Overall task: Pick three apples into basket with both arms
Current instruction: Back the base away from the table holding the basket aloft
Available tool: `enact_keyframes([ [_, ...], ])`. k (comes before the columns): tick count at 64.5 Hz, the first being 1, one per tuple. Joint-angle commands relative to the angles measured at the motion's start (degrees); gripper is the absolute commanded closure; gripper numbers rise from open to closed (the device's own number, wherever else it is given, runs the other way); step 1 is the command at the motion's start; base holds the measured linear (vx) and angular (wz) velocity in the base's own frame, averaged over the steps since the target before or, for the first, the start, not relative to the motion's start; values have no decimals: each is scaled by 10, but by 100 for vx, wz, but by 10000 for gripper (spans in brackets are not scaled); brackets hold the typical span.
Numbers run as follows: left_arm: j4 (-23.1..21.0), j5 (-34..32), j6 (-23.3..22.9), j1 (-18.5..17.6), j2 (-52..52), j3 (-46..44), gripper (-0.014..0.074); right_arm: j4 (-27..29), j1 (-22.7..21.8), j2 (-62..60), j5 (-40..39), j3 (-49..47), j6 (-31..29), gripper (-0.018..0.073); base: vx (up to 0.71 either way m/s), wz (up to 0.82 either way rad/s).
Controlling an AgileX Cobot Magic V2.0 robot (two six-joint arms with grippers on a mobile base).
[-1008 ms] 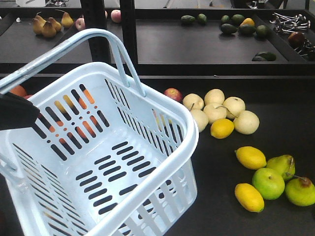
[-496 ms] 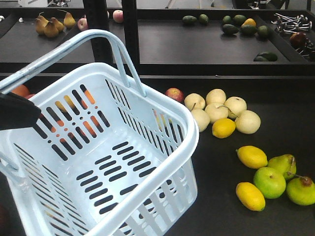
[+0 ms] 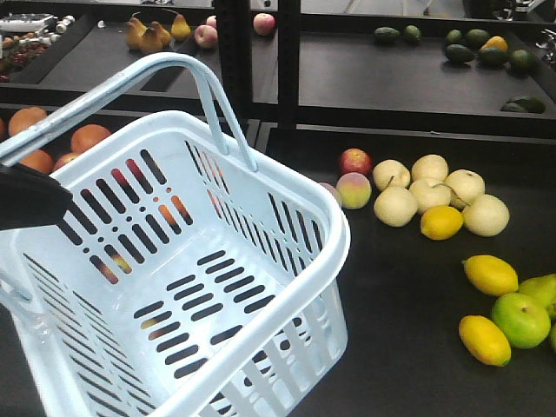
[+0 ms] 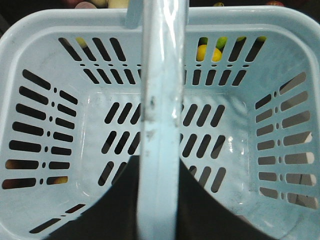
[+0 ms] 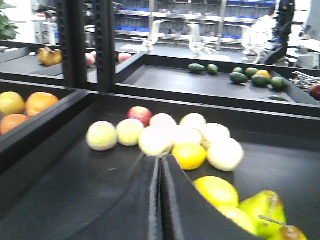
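Observation:
The pale blue basket (image 3: 340,233) hangs tilted in the front view and fills its left half; nothing lies inside it (image 4: 30,35). My left gripper (image 4: 159,161) is shut on the basket's hoop handle (image 4: 160,100) and shows as a black shape (image 3: 26,196) at the left edge. One red apple (image 3: 354,161) lies on the black shelf just right of the basket, also seen in the right wrist view (image 5: 139,115). My right gripper (image 5: 160,159) hovers over the shelf with its jaws pressed together and nothing between them. Red fruit shows dimly through the basket's slots.
A pink-yellow apple (image 3: 354,189), pale round fruit (image 3: 396,206), lemons (image 3: 491,274) and a green apple (image 3: 520,319) lie to the right. Oranges (image 3: 89,137) sit in the left bin. Black uprights (image 3: 234,52) stand behind, before a rear shelf with avocados (image 3: 478,48).
The whole shelf scene has slid right in the front view: the fruit pile moved right and oranges appeared at left. The basket keeps its place in the frame, still held.

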Motion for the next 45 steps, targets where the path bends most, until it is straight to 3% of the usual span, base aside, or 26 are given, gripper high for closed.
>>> enact_keyframes([
  [1,-24,-29,-4,-1,-8,-17,604,0,0,-8,-44,7,-3,564,-11,29],
  [45,-24,-29,-4,-1,-8,-17,603,0,0,-8,-44,7,-3,564,-11,42],
])
